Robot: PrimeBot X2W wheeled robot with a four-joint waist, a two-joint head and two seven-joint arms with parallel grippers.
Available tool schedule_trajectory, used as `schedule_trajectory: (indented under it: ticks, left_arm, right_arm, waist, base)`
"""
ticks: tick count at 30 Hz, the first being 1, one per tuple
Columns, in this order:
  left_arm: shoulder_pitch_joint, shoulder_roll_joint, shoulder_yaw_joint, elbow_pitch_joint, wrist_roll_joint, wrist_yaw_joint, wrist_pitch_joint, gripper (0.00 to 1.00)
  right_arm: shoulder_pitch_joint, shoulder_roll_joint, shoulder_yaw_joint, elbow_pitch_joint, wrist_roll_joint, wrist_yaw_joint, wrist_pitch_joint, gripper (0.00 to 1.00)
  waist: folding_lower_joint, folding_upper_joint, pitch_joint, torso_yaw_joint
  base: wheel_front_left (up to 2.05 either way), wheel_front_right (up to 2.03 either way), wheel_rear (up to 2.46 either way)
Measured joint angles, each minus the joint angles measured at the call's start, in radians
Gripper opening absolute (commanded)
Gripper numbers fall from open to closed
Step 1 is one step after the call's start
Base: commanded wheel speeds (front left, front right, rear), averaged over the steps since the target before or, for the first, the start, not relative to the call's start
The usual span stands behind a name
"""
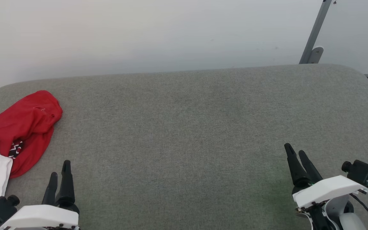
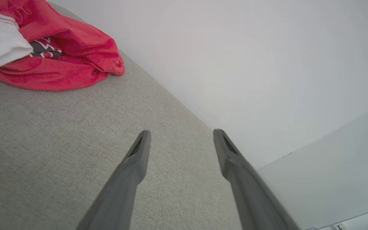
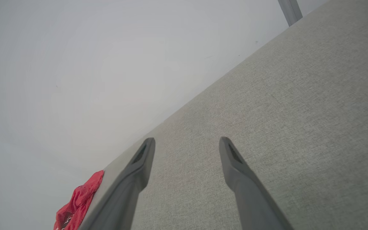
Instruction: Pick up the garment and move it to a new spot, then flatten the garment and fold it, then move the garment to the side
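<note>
The garment [image 1: 21,131] lies bunched up at the left edge of the grey padded table [image 1: 184,127]: red cloth, a white sleeve at its near side, a patch of black lettering showing. It also appears in the left wrist view as a red heap [image 2: 59,54] at the upper left, and as a small red patch [image 3: 78,201] at the lower left of the right wrist view. My left gripper [image 1: 59,172] hovers open just right of the garment's near end, apart from it. My right gripper [image 1: 295,151] stands open over the table's near right, nothing between its fingers.
A pale wall rises behind the table's far edge. A grey metal post [image 1: 315,35] with a bracket stands at the far right corner. The table's corners are rounded, and a wide stretch of bare grey fabric lies between the two grippers.
</note>
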Motion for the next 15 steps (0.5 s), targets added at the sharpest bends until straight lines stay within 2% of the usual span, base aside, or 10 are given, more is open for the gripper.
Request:
schedule_trajectory:
  ticks: [15]
  left_arm:
    - [0.009,0.007,0.002,-0.021,0.159,-0.013,-0.044,1.0]
  right_arm:
    - [-0.001,-0.005,0.023,-0.007,-0.157,0.0,-0.026,1.0]
  waist:
    - [0.0,0.0,-0.002,-0.002]
  base:
    - [0.0,0.0,0.0]
